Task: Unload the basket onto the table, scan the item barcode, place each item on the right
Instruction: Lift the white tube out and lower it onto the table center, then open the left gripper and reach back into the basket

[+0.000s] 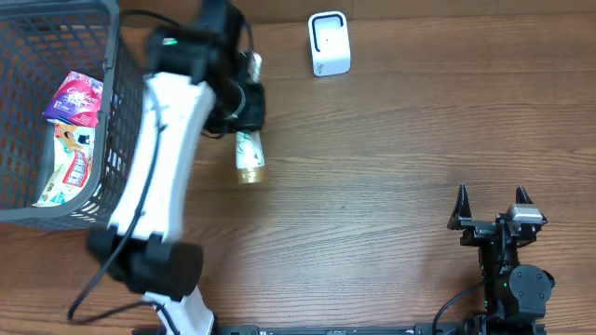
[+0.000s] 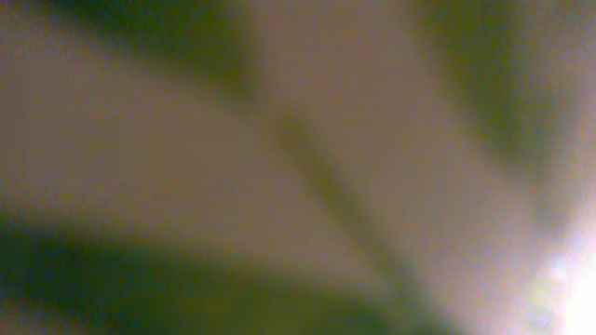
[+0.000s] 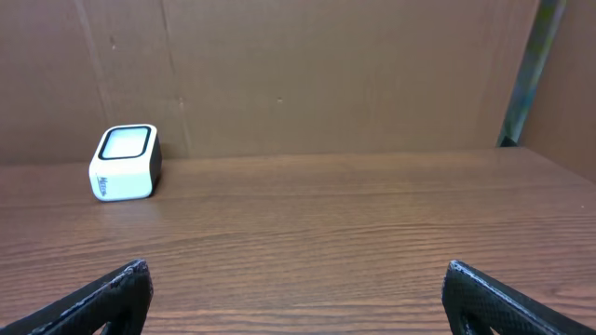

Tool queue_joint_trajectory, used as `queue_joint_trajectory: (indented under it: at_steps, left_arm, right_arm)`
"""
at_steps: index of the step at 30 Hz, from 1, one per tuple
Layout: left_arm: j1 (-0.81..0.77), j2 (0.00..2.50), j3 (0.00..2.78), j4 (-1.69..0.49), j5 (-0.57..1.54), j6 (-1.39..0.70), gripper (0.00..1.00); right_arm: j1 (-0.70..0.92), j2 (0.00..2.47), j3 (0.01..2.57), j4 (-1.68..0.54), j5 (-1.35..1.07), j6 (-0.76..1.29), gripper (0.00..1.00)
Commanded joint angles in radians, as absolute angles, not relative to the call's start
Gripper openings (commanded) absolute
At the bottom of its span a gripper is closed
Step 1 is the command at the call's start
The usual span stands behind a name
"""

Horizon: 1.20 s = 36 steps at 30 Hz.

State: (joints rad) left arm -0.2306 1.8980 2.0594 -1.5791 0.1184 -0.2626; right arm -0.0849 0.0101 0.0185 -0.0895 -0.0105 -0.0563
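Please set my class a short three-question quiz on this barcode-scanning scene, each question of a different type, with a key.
1. True or false: the right gripper is open and holds nothing.
2. Where is the white scanner? A) in the basket; B) at the back, apart from the bottle; C) in the right gripper.
3. Fill in: the left gripper is closed on the ____.
Key: 1 true; 2 B; 3 bottle.

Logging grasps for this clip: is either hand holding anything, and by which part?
The left hand is closed on the bottle at its upper part, near its white end; the right hand is open and empty.
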Motion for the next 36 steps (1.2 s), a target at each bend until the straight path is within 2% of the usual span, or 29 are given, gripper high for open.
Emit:
queue_joint_trajectory:
  at_steps: [1, 5, 10, 12, 14, 15, 16, 18, 20, 21, 25, 29, 32, 36]
  left_arm:
    - [-0.231, 1.983, 1.878, -1.437, 0.115, -0.315, 0.04]
    - [-0.236, 2.094, 1.772, -1.273, 0.200, -0.314, 0.04]
    - [-0.247, 2.193, 1.767, -1.203, 0.218, -0.314, 0.07]
    - [-0.255, 2.204, 1.767, -1.202, 0.235, -0.314, 0.17]
    - [-0.259, 2.199, 1.771, -1.201, 0.242, -0.311, 0.22]
    - [-0.261, 2.198, 1.774, -1.201, 0.252, -0.302, 0.27]
    - [-0.262, 2.197, 1.783, -1.207, 0.278, -0.276, 0.37]
    - [-0.262, 2.197, 1.801, -1.217, 0.335, -0.244, 0.47]
    - [-0.262, 2.197, 1.822, -1.231, 0.380, -0.224, 0.53]
    - [-0.262, 2.197, 1.840, -1.243, 0.401, -0.214, 0.53]
    - [-0.260, 2.197, 2.048, -1.386, 0.418, -0.193, 0.49]
    - [-0.250, 2.197, 2.416, -1.593, 0.408, -0.175, 0.49]
    - [-0.205, 2.185, 2.746, -1.690, 0.413, -0.176, 0.55]
    - [-0.133, 2.103, 2.891, -1.690, 0.408, -0.190, 0.70]
  right_arm:
    - [-0.080, 0.003, 0.008, -0.084, -0.001, -0.060, 1.00]
    - [-0.080, 0.003, 0.008, -0.084, -0.001, -0.060, 1.00]
    - [-0.080, 0.003, 0.008, -0.084, -0.001, -0.060, 1.00]
    - [-0.080, 0.003, 0.008, -0.084, -0.001, -0.060, 1.00]
    - [-0.080, 0.003, 0.008, -0.084, -0.001, -0.060, 1.00]
    - [-0.080, 0.003, 0.008, -0.084, -0.001, -0.060, 1.00]
    - [-0.080, 0.003, 0.008, -0.084, -0.001, -0.060, 1.00]
    - [-0.080, 0.003, 0.008, -0.084, -0.001, -0.060, 1.00]
    - [-0.080, 0.003, 0.008, -0.084, -0.001, -0.060, 1.00]
    - [-0.080, 0.003, 0.008, -0.084, -0.001, -0.060, 1.00]
    - [-0.080, 0.003, 0.008, -0.084, -0.001, -0.060, 1.00]
    - [-0.080, 0.003, 0.008, -0.084, -0.001, -0.060, 1.00]
    - [-0.080, 0.003, 0.008, -0.084, -0.001, -0.060, 1.00]
    - [-0.080, 0.003, 0.008, -0.084, -0.001, -0.060, 1.00]
